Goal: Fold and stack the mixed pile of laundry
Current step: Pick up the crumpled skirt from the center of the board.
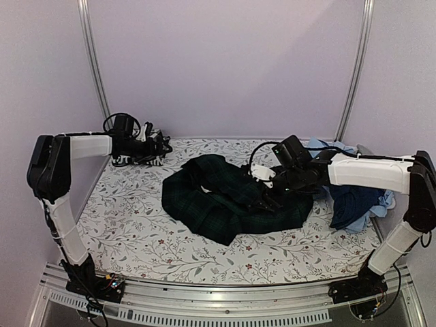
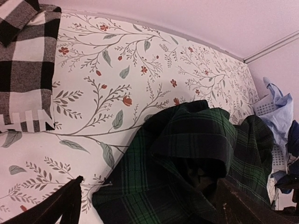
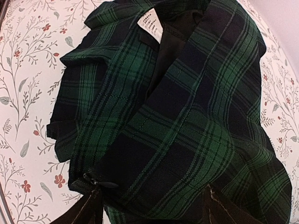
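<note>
1. The plaid garment point(image 1: 228, 197) lies crumpled in the middle of the surface point(image 1: 129, 225). The checked shirt point(image 2: 23, 65) sits at the far left corner, and the navy and light blue pieces point(image 1: 354, 197) are heaped at the right edge.
2. Handling, as a judgement: the plaid looks like a light, soft woven cloth. It should drape and sag when lifted, and it is neither fragile nor slippery. It is bunched in overlapping folds, so a pinch in the middle may lift several layers at once.
3. Where to hold: an outer hem or a corner, one per gripper, so the cloth can be drawn flat. The collar area beside the tag is a good landmark.
4. The left gripper point(image 2: 149, 182) is spread wide with nothing between its fingers, and it is near the checked shirt.
5. The right gripper point(image 3: 152, 190) is also spread, low over the plaid, and is not visibly pinching any cloth.
6. Writing: a white sewn-in tag point(image 3: 152, 23) carries small print, too fine to read. No brand is legible.
7. A small dark fastener point(image 3: 96, 182) shows at one edge; it may be a zip pull.
</note>
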